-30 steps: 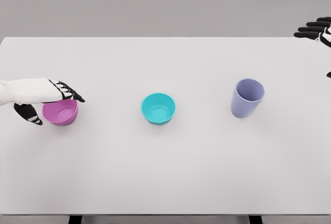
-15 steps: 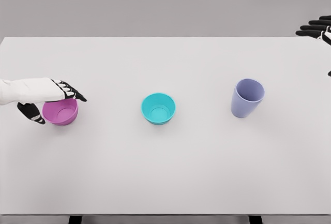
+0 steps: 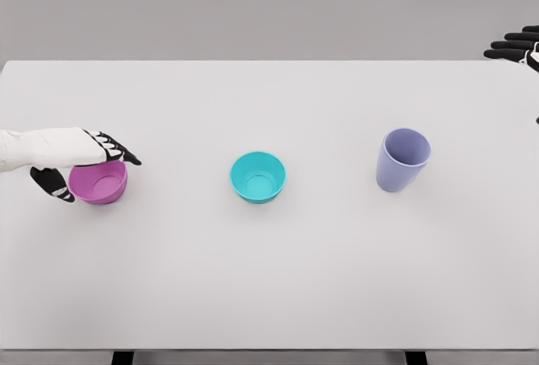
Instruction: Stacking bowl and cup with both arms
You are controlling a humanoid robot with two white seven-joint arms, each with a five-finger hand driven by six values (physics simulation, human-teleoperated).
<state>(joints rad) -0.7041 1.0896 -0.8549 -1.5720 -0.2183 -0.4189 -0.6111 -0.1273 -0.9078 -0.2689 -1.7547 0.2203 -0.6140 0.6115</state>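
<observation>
A magenta bowl (image 3: 101, 186) sits at the table's left side. My left hand (image 3: 93, 171) reaches in from the left and hovers over it, fingers (image 3: 118, 151) stretched flat across its far rim and the thumb (image 3: 52, 185) hanging beside its left wall; the hand is open and part of the rim is hidden under it. In the middle stands a teal bowl (image 3: 258, 176). Right of it stands a lavender cup (image 3: 402, 160), upright and untouched. My right hand (image 3: 514, 48) shows only at the far right edge, fingers spread, well away from the cup.
All three items stand in a row across the white table (image 3: 269, 281), with wide gaps between them. The table's front edge runs along the bottom of the view.
My left hand has crept slightly to the right and up over the magenta bowl. My right hand has slid a little further toward the right edge. The bowls and cup have not moved.
</observation>
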